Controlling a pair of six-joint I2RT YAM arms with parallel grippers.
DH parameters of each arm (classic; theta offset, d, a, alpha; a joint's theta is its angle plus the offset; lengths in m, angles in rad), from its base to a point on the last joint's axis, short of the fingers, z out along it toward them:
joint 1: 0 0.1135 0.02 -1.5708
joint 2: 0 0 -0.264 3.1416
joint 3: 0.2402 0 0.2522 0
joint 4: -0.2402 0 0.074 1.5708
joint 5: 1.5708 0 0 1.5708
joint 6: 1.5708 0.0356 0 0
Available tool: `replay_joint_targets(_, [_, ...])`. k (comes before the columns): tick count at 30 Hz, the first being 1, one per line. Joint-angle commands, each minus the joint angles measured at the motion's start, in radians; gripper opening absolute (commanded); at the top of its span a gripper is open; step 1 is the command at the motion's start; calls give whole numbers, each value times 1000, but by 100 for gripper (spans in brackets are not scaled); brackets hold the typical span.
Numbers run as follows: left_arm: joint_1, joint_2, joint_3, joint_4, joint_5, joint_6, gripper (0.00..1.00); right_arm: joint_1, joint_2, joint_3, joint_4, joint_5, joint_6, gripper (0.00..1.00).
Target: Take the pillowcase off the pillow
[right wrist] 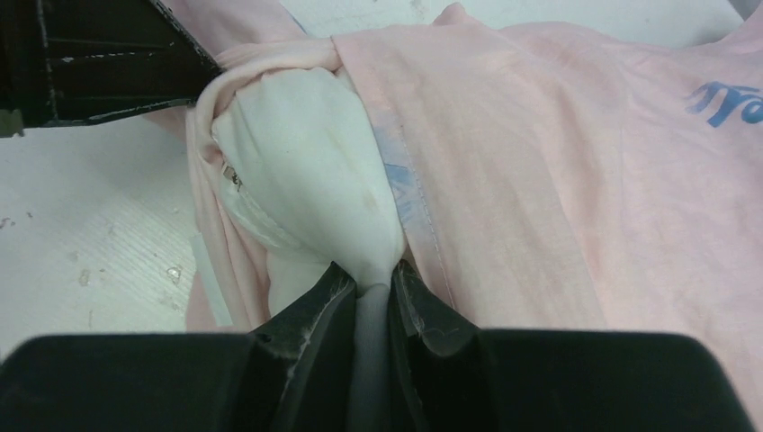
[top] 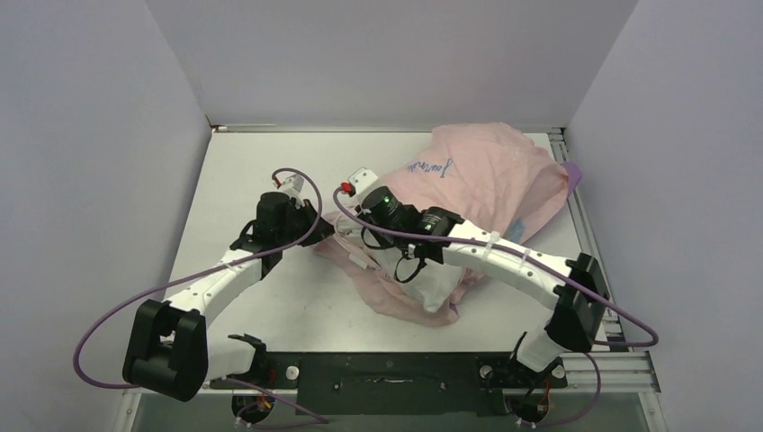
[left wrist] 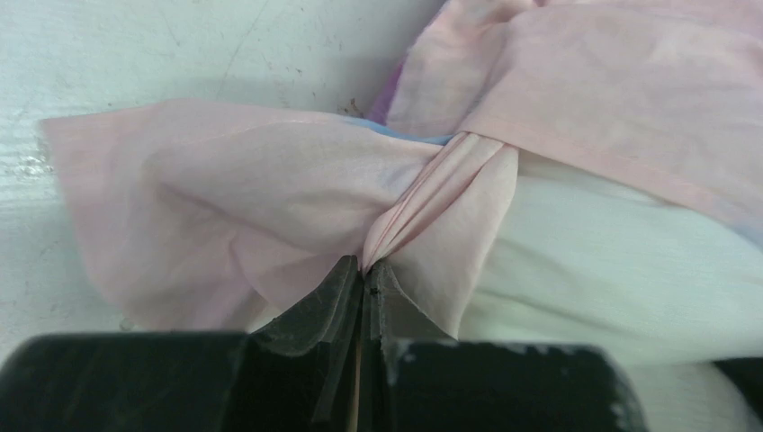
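Two pincers were clamped: left gripper [left wrist: 366, 270] pinched a pink pillowcase [left wrist: 225, 198] fold, right gripper [right wrist: 371, 274] nipped the pillow [right wrist: 306, 153] corner. Pillow lay right of table [top: 252, 162] ctr, w/ pillowcase bunched over its far end.

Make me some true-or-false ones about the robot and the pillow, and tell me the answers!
1. The left gripper is pinching the pink pillowcase. True.
2. The right gripper is open and holding nothing. False: it is shut on a corner of the white pillow.
3. The pillow is all the way out of the pillowcase. False: only one end pokes out, and the pillowcase covers the rest.
4. There is blue writing on the pillowcase. True.
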Motion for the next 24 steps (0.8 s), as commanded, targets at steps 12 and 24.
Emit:
replay_joint_targets(12, [39,128,213,-49,-42,61,0,-208,-427,-107,250,-431,102,5])
replay_joint_targets(24, [-229,361,280,285,-199,-59,0,-214,-422,-155,502,-574,267,5])
